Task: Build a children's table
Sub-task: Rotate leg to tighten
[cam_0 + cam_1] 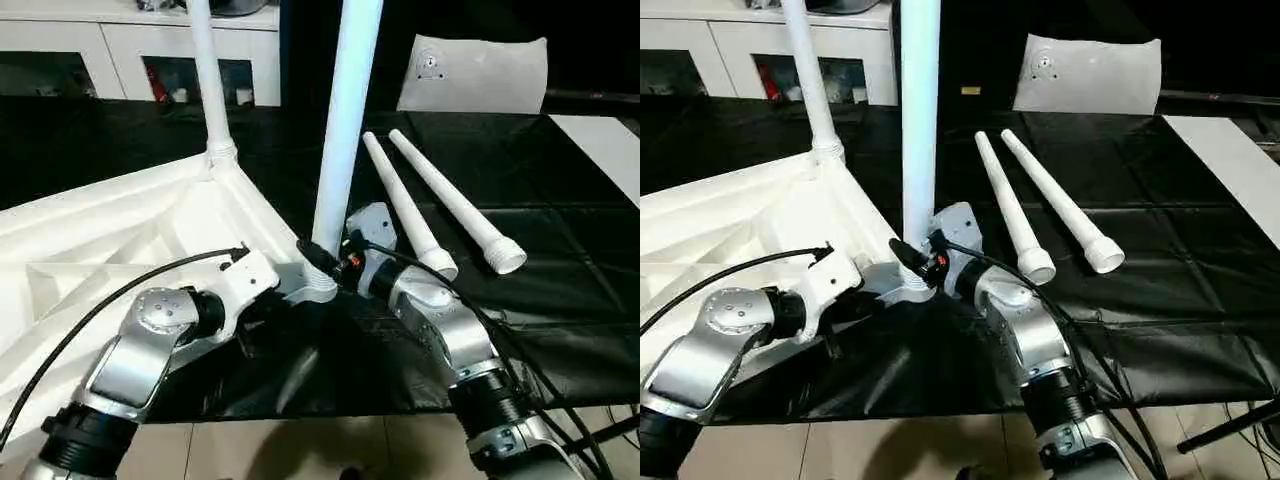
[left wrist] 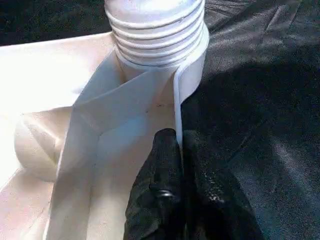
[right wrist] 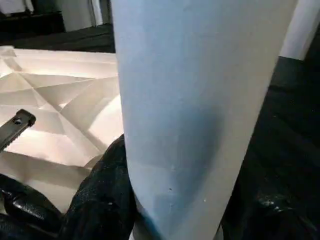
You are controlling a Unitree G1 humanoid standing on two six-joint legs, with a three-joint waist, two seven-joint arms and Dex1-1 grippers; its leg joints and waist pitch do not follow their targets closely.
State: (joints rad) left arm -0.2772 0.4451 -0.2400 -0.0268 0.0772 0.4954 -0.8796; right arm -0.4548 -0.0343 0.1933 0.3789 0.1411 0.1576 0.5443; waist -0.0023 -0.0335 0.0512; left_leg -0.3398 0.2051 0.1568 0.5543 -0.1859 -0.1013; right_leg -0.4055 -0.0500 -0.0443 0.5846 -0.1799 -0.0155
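The white tabletop [image 1: 120,235] lies upside down on the left, ribbed underside up. One leg [image 1: 207,80] stands upright in its far corner socket. A second leg [image 1: 345,130] stands in the near corner socket [image 2: 195,60], its threaded end [image 2: 155,30] partly above the socket rim. My right gripper [image 1: 325,262] is shut on this leg low down, with black fingers [image 3: 100,200] on either side of it. My left gripper [image 2: 180,165] is shut on the tabletop's thin rim wall just beside that socket. Two loose legs [image 1: 405,205] [image 1: 455,210] lie side by side on the black cloth.
A black cloth [image 1: 560,250] covers the work surface, and its front edge drops to a tiled floor [image 1: 300,450]. A white flat bag [image 1: 475,75] stands at the back. A white cabinet [image 1: 130,50] is behind on the left. A white board [image 1: 610,150] lies far right.
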